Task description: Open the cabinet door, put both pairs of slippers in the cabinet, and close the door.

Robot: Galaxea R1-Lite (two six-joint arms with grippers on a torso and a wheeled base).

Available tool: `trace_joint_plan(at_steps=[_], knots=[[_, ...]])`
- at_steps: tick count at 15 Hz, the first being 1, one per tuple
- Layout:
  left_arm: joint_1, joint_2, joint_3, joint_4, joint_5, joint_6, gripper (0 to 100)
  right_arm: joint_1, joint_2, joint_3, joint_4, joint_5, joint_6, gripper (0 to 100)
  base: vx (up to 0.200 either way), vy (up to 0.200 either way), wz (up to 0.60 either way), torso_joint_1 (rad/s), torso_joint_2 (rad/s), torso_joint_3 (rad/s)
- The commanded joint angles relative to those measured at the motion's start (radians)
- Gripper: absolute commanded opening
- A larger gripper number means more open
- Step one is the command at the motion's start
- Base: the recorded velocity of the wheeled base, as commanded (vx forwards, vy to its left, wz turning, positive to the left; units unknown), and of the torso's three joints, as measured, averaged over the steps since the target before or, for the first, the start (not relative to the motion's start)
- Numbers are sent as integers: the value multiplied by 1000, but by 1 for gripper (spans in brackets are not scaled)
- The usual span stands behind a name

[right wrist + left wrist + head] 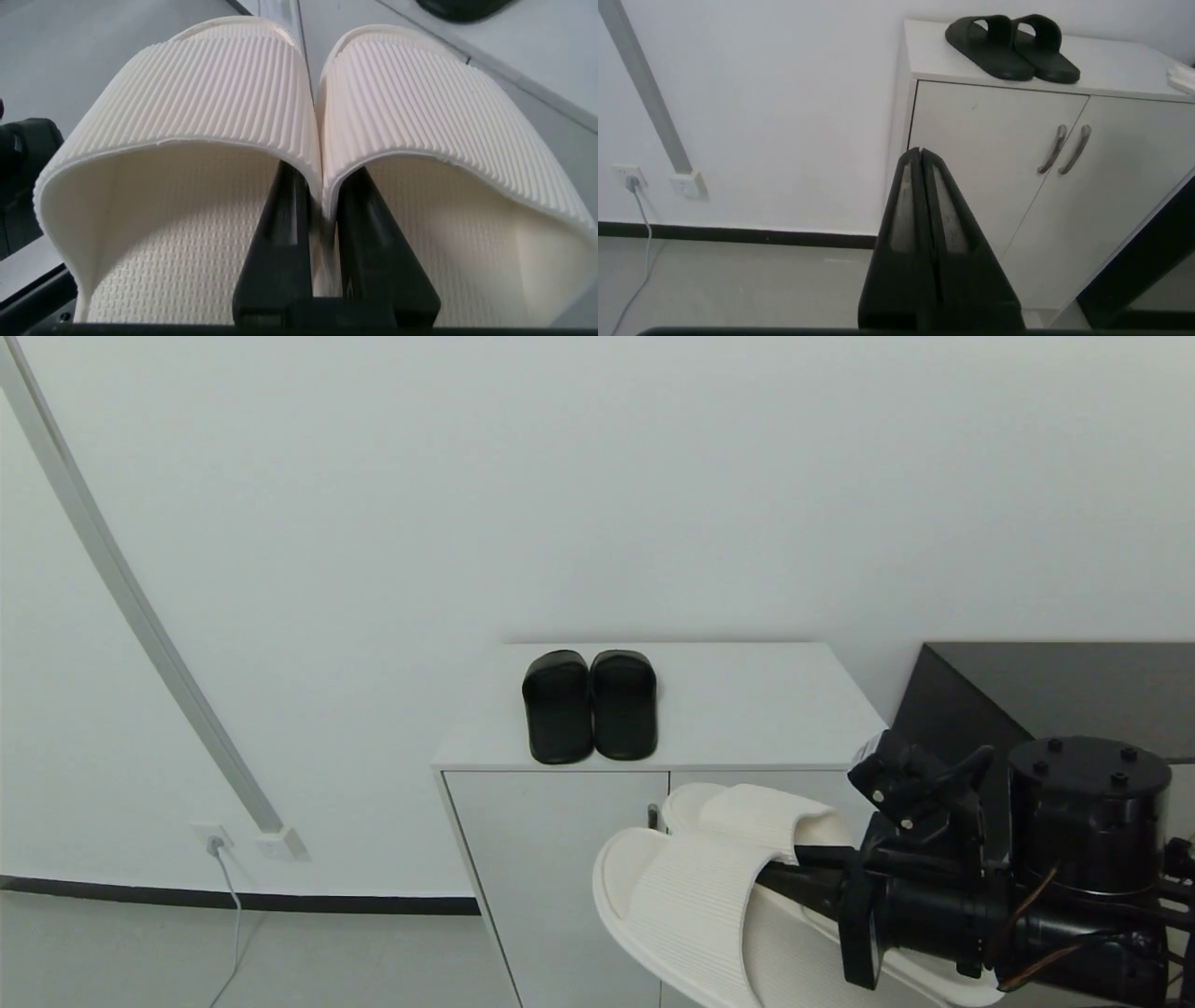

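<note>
Ahead, shut cabinet doors (551,877) (black slippers (590,717) atop) — right hand (322,215) holds white pair (691,905).

Ribbed, matt cream slippers (234,103), rubbery matt black slippers (590,717), smooth matt white cabinet (747,709), brushed-metal handles (1050,149).

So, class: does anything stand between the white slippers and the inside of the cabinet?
Yes: the cabinet doors, both shut, block the white slippers held by the right gripper. Nothing else visible does.

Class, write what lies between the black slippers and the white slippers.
In the head view, only the front edge of the cabinet top and the upper strip of the shut doors separate the black slippers from the white slippers.
</note>
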Motion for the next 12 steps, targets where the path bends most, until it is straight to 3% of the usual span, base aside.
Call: trace_joint_plan(at_steps=[1, 12], knots=[[0, 0, 0, -1, 1, 0, 100, 3, -12, 14, -13, 1, -4, 0, 0, 0, 0, -168, 378, 203], [0, 0, 0, -1, 1, 3, 100, 20, -10, 65, -45, 1, -6, 0, 0, 0, 0, -209, 506, 287]])
